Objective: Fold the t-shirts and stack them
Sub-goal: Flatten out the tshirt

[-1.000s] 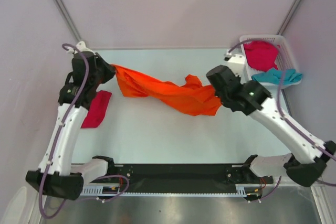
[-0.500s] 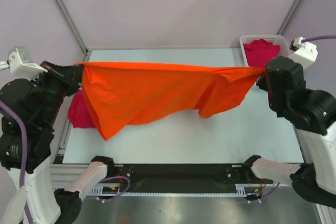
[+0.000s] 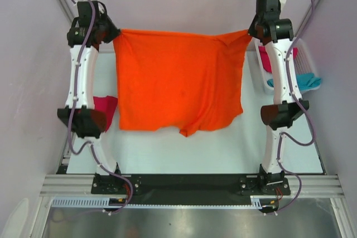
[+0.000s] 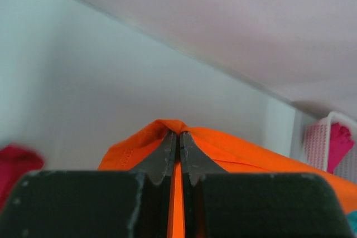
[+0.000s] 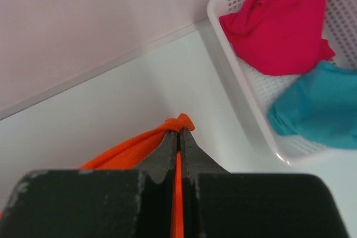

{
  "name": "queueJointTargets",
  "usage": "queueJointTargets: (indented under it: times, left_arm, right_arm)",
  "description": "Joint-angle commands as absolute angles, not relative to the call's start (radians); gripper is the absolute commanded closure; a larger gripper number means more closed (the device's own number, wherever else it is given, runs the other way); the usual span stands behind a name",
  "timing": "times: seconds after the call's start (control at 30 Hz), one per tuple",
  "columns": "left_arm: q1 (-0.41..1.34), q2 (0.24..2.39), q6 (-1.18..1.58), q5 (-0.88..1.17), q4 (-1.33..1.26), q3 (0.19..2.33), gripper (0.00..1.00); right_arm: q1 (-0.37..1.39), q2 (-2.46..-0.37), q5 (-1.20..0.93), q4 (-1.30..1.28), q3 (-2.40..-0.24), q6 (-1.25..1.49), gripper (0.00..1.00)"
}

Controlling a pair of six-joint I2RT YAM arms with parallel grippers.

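The orange t-shirt point(image 3: 178, 82) is spread wide open over the table point(image 3: 223, 149), just beside the white lattice basket point(image 5: 251, 110), on the basket's left as the top view shows it. Its far edge is pulled nearly straight between two raised corners. The near hem is uneven, with one bunched lobe reaching farther toward the arm bases. Whether the lower cloth rests on the table cannot be told.

The corner nearest the basket is pinched in the right gripper point(image 3: 249, 30). In the right wrist view its jaws are clenched together on a small orange fold. The corner farthest from the basket is pinched the same way in the left gripper point(image 3: 114, 36), whose jaws in the left wrist view meet tightly on a peak of orange cloth.

Inside the basket lies a crumpled magenta t-shirt point(image 5: 273, 26) at its far end. A teal t-shirt point(image 5: 312, 104) lies nearer, draped over the basket's outer rim. A second magenta t-shirt point(image 3: 106, 107) lies on the table well apart from the basket, beyond the orange shirt's far side and partly hidden by the left arm.
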State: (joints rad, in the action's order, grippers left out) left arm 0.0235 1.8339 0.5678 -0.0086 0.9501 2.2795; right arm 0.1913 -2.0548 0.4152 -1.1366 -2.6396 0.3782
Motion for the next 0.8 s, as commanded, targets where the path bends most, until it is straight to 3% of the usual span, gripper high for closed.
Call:
queueJointTargets:
  times: [0.0, 0.17, 0.37, 0.5, 0.63, 0.77]
  left_arm:
    - [-0.07, 1.956, 0.629, 0.152, 0.862, 2.477, 0.95]
    - [-0.074, 1.973, 0.606, 0.088, 0.823, 2.551, 0.98]
    - [-0.06, 1.708, 0.529, 0.017, 0.614, 2.406, 1.0]
    - [-0.074, 1.599, 0.561, 0.086, 0.656, 2.355, 1.0]
    - [-0.074, 1.477, 0.561, 0.172, 0.666, 2.054, 1.0]
    - [-0.075, 1.321, 0.543, 0.195, 0.612, 1.705, 1.0]
  right_arm:
    - [0.065, -2.082, 0.302, -1.023, -2.671, 0.347, 1.0]
    - [0.008, -2.03, 0.405, -0.985, -2.671, 0.301, 1.0]
    - [0.06, -1.803, 0.541, -0.836, -2.603, 0.191, 1.0]
    - [0.081, -1.741, 0.548, -0.925, -2.562, 0.224, 1.0]
    - [0.12, -1.597, 0.497, -0.924, -2.251, 0.268, 1.0]
    - [0.161, -1.442, 0.466, -0.864, -1.776, 0.302, 1.0]
